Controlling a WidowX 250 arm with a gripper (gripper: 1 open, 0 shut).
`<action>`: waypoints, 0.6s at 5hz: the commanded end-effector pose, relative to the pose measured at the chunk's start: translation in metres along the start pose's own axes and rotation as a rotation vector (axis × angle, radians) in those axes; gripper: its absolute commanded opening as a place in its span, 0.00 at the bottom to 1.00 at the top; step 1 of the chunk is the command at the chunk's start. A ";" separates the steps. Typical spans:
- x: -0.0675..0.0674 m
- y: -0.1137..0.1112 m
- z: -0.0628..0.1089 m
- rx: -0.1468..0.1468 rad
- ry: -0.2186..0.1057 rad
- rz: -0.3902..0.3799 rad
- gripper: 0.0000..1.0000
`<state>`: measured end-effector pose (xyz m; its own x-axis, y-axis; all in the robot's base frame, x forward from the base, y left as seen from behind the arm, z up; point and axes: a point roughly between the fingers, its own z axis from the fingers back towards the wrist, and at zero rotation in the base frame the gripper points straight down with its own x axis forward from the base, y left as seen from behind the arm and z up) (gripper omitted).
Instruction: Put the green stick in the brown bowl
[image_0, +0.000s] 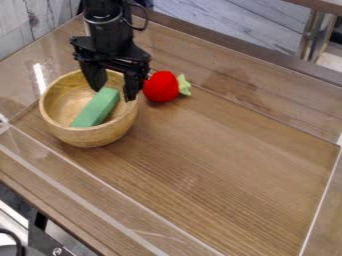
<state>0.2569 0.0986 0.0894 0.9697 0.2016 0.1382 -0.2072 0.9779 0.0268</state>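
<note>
the green stick (95, 107) already lies inside the brown bowl (83, 131), just below the jaws, its long axis leaning up toward them. the gripper (110, 85) hangs over the bowl's far rim, jaws apart and empty.

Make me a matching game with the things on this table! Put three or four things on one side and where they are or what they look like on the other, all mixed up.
Things:
1. green stick
2. brown bowl
3. red toy
4. gripper

Descriptions:
A. open, pointing down above the bowl's far rim
B. lying inside the bowl
C. on the table right of the bowl
D. round, wooden, holding the stick

Pairs: 1-B, 2-D, 3-C, 4-A
</note>
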 end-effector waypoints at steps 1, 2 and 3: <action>-0.004 -0.004 0.017 0.026 -0.018 0.020 1.00; -0.003 0.003 0.006 0.040 0.006 0.027 1.00; -0.002 0.013 -0.005 0.055 0.028 0.038 1.00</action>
<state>0.2457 0.1058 0.0717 0.9689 0.2395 0.0622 -0.2434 0.9677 0.0656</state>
